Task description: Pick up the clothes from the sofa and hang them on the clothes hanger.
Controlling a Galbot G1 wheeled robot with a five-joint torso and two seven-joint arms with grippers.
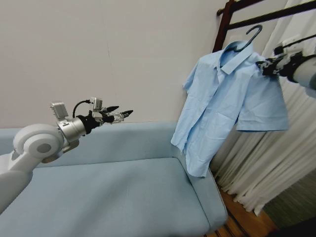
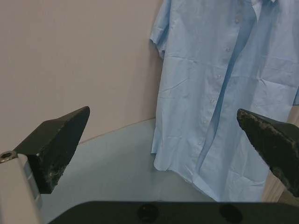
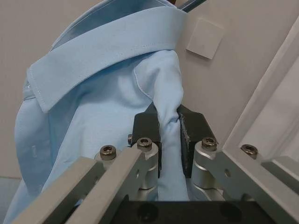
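One light-blue short-sleeved shirt (image 1: 222, 108) hung on a hanger whose dark hook (image 1: 254, 34) stood just below the lower crossbar of the dark wooden clothes rack (image 1: 224, 24); contact between hook and bar could not be determined. The shirt was clear of the sofa (image 1: 123, 197), suspended above its right end with the hem near the right armrest. White curtains (image 1: 266, 168) hung behind it.

The right gripper (image 1: 261, 64) was raised at the shirt's shoulder. In the right wrist view its pincer (image 3: 169, 135) was clenched on a fold of the shirt (image 3: 103, 93) just below the collar.

The left gripper (image 1: 123, 114) was held out above the sofa's backrest, toward the left end, well apart from the shirt. In the left wrist view its pincer (image 2: 163, 112) was released, fingers spread wide and grasping nothing, facing the shirt (image 2: 219, 93) and the sofa (image 2: 117, 158).
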